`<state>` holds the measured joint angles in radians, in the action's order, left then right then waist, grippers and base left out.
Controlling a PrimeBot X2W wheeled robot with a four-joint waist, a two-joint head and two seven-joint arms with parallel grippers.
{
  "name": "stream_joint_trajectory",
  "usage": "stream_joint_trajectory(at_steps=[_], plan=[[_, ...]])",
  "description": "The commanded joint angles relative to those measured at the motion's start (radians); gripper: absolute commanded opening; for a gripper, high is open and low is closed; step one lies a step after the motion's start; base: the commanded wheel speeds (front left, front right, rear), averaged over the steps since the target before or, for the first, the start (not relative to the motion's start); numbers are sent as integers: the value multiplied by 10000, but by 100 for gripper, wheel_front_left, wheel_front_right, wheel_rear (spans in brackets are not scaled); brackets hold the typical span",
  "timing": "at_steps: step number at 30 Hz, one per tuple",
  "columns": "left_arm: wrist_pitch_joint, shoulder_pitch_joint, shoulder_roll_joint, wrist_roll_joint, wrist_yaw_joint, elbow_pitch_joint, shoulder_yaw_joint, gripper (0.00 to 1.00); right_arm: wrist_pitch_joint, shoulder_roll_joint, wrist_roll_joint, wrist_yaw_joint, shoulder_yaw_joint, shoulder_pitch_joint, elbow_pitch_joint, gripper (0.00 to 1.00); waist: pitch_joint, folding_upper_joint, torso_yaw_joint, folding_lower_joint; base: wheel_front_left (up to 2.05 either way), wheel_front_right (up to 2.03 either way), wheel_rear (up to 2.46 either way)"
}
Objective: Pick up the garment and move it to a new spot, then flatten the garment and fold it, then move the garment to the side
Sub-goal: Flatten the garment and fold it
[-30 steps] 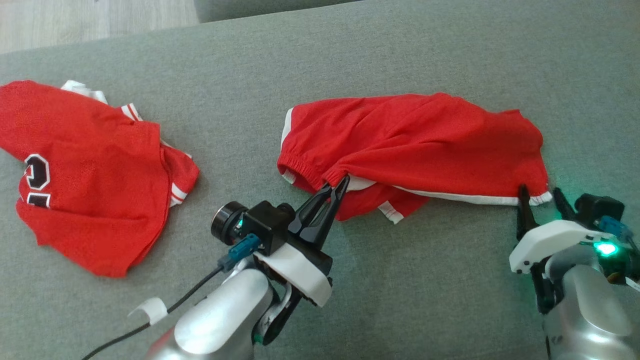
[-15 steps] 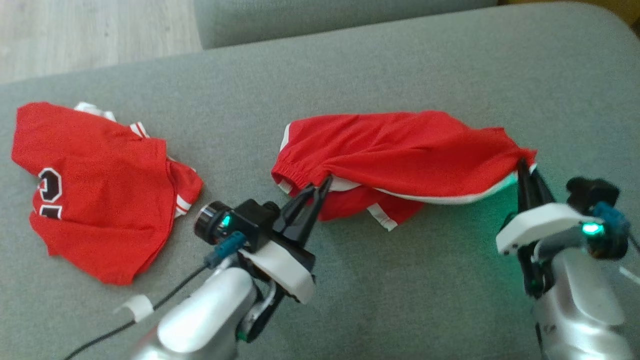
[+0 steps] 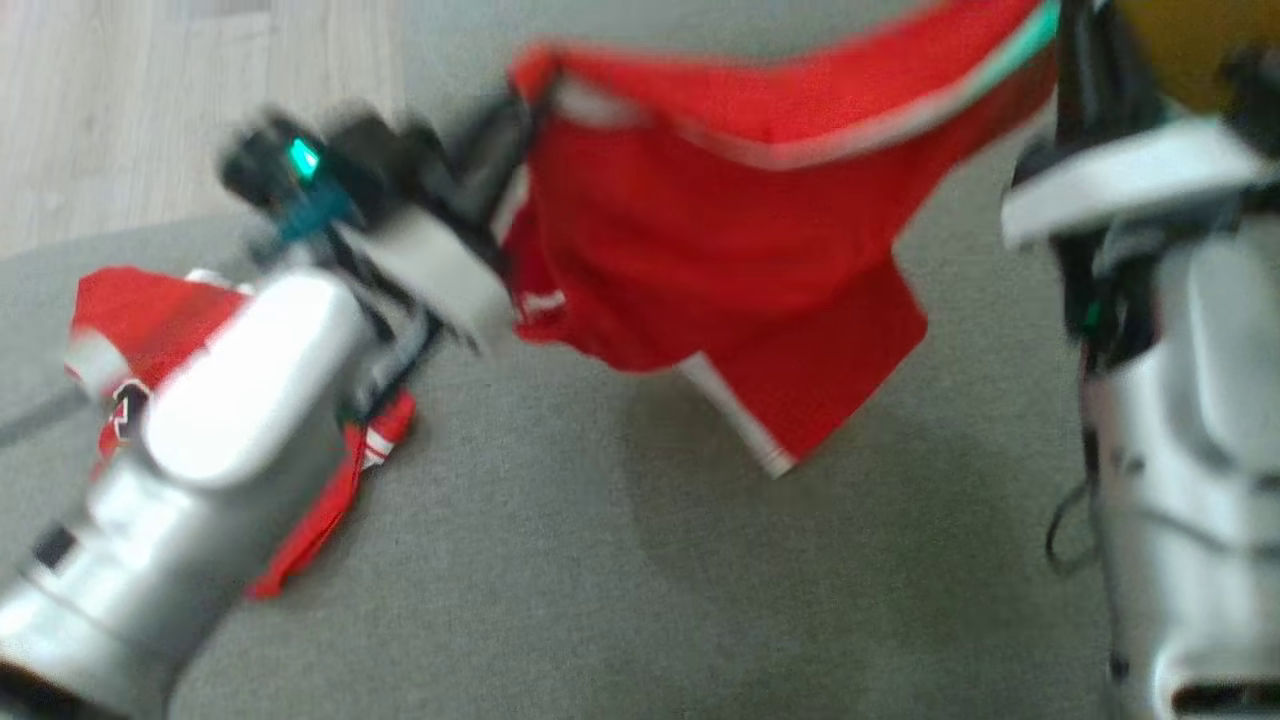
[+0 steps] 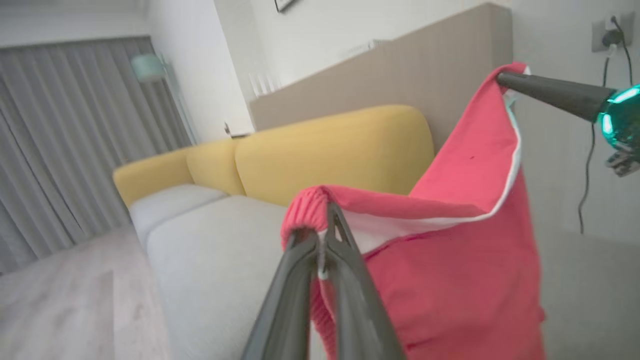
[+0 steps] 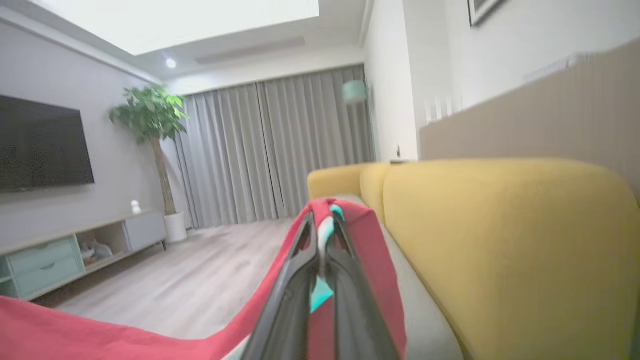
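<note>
Left wrist view: left gripper (image 4: 320, 240) clamped on waistband of red shorts (image 4: 450, 270); right gripper (image 5: 321, 235) pinched tight on hem. Fabric light, limp, sagging between; edge grips suit.

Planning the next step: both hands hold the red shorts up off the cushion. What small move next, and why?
Probably carry the shorts sideways, away from the red jersey, before lowering. The left hand pinches the waistband, the right hand a hem corner, both shut; the shorts hang above the grey cushion.
</note>
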<state>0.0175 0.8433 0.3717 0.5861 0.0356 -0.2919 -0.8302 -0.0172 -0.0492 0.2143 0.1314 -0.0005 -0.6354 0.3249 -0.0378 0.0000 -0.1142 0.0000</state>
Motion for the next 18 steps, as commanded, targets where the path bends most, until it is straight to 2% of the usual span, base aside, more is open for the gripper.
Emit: stream_joint_trajectory(at_steps=[1,8,18], plan=[[-11,1041,331,56,64,21,747,0,-73,-10,76,-7,266,-978,-449,0,211,0,-80,0,0,0,0],[243,2337,369,125,164,-251,1304,0,-590,-242,-310,-7,502,-2300,-598,0,504,0,16,0,0,0,0],[-690,736,1233,312,282,977,566,0,334,-441,-902,-7,94,-294,-1410,0,513,0,336,0,0,0,0]])
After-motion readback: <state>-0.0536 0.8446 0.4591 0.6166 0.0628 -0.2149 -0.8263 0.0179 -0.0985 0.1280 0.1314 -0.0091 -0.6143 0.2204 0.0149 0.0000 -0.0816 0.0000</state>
